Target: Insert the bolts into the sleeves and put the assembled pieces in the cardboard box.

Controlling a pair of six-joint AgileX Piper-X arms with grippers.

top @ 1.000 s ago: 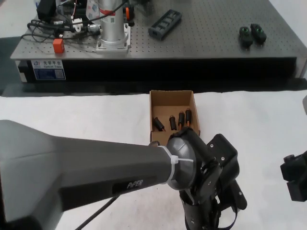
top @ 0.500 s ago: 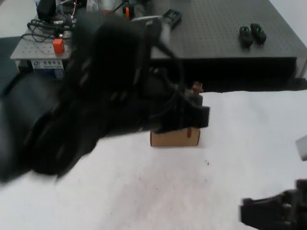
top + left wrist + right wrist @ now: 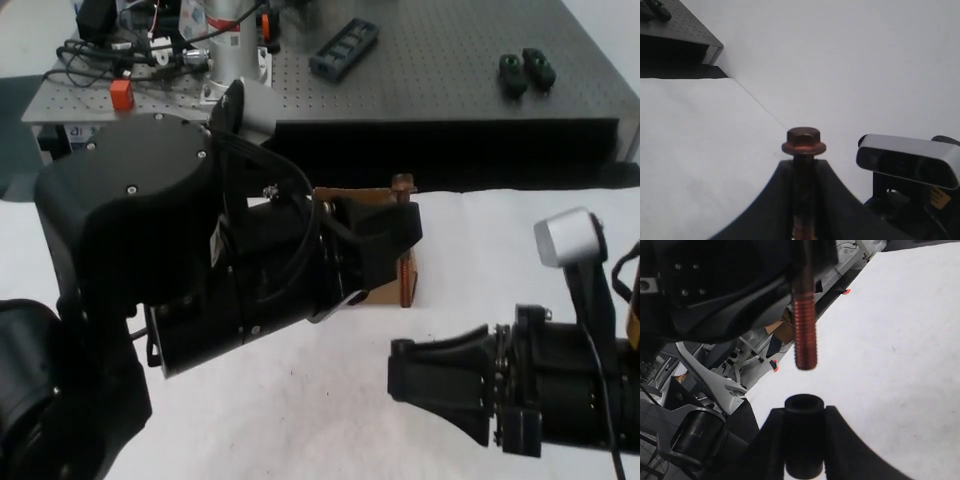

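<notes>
**Bolt poised over the sleeve: line up first, then close the gap**

The left claw (image 3: 804, 169) pinches the bolt (image 3: 804, 142) by its shank, head up and threaded end pointing down. In the high view it hangs by the right side of the box (image 3: 345, 192). Whether it is over the box or just in front of it, I cannot tell, because that arm hides most of the box. The right claw (image 3: 803, 415) is pressed onto the sleeve (image 3: 803, 432), gripping it low so that its open mouth stands free and faces the bolt. This claw sits nearer and to the right of the box. In the right wrist view the threaded tip is near the sleeve's mouth but apart from it, and looks almost centred on the bore.

The step in hand appears to be the insertion itself. Being centred in one view does not prove the two axes match, so the tilt should also be checked from the high view. One arm is best kept fixed while the other closes the gap slowly along the bolt's own line. If the threads catch on the rim, a small retreat and re-centring is safer than pushing, since force could twist either piece in its grip. The left fingers sit partway down the shank and will likely limit how deep the bolt can go before it must be released.
</notes>
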